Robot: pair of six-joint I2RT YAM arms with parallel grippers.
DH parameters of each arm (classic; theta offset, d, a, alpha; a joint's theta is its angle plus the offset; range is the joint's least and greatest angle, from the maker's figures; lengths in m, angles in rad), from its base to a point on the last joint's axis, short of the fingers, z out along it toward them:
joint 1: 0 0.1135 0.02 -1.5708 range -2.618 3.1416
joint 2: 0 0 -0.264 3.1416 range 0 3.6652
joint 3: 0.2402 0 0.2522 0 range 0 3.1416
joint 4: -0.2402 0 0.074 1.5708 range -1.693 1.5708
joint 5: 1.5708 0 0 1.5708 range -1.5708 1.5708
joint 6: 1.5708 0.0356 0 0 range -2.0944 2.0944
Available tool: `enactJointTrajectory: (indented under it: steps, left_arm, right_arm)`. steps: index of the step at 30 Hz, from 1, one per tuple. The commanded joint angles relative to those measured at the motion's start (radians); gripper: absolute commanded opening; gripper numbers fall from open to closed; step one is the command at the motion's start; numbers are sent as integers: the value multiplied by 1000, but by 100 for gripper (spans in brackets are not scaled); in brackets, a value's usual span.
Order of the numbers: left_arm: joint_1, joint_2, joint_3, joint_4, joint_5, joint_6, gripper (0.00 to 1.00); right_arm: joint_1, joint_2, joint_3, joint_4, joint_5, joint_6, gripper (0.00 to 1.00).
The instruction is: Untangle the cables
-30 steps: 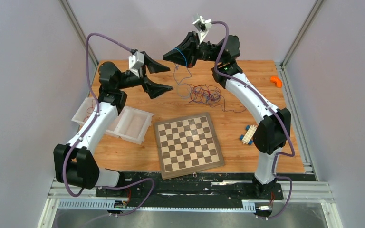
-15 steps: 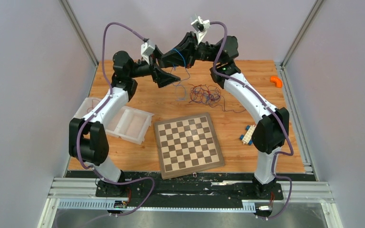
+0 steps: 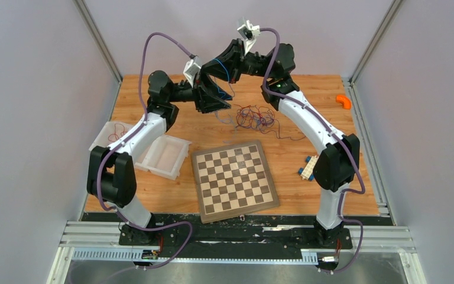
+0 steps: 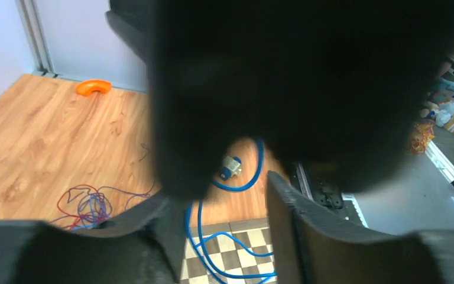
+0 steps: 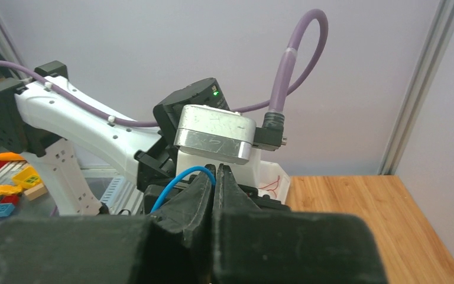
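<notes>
Most of the job is left, as I judge it: the heap of cables (image 3: pixel 255 116), red, blue and dark purple, lies knotted together on the bench (image 3: pixel 307 106), beyond the far edge of the chessboard (image 3: pixel 234 179). One red cable (image 3: pixel 117 130) sits apart in the white tray (image 3: pixel 103 148) at the left edge, which I take as a strand already freed. One blue cable (image 3: pixel 227 70) is in hand now. My right tool (image 3: pixel 214 66) is clamped tight on it, high above the far side of the bench, and the right wrist view shows the strand arching out from between the pressed fingers. My left tool (image 3: pixel 213 94) has its fingers standing partly apart just beneath the right one; its own view shows the blue cable in loops in the gap between them, but I see no pinch on it. From the grip, the blue cable drops toward the bench, so its long axis runs roughly upright, top at my right tool. Whether its lower end lies in the heap I cannot tell. That strand must come free, then the rest of the heap be parted strand by strand.
</notes>
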Motion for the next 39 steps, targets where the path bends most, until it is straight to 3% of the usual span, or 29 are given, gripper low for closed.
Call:
enactJointTrajectory:
  steps: [1, 3, 5, 11, 14, 19, 20, 29, 33, 39]
  left_arm:
    - [-4, -14, 9, 47, 24, -11, 44]
    - [-3, -20, 10, 33, 34, 7, 33]
    - [-4, -26, 17, -24, 38, 57, 31]
    - [-18, -52, 4, -177, 16, 183, 36]
    - [-25, -67, 6, -283, -2, 260, 35]
    - [-19, -114, -19, -306, -35, 297, 2]
    - [-12, -135, -34, -293, -39, 295, 0]
    - [35, -236, -48, -277, -163, 278, 0]
    - [66, -219, 3, -193, -285, 174, 0]
    - [77, -201, 70, -209, -502, 206, 0]
  right_arm:
    - [5, -41, 1, -59, 70, -113, 0]
    - [3, -47, -8, -77, 83, -133, 0]
    - [1, -53, -17, -79, 92, -139, 0]
    - [-1, -50, -7, -64, 101, -131, 0]
    - [-1, -54, -8, -67, 106, -132, 0]
    - [-35, -73, -48, -84, 134, -143, 0]
    - [-47, -80, -61, -92, 140, -148, 0]
    - [-147, -163, -264, -185, 181, -256, 0]
    - [-140, -160, -347, -231, 132, -303, 0]
    - [-45, -129, -344, -386, -11, -449, 0]
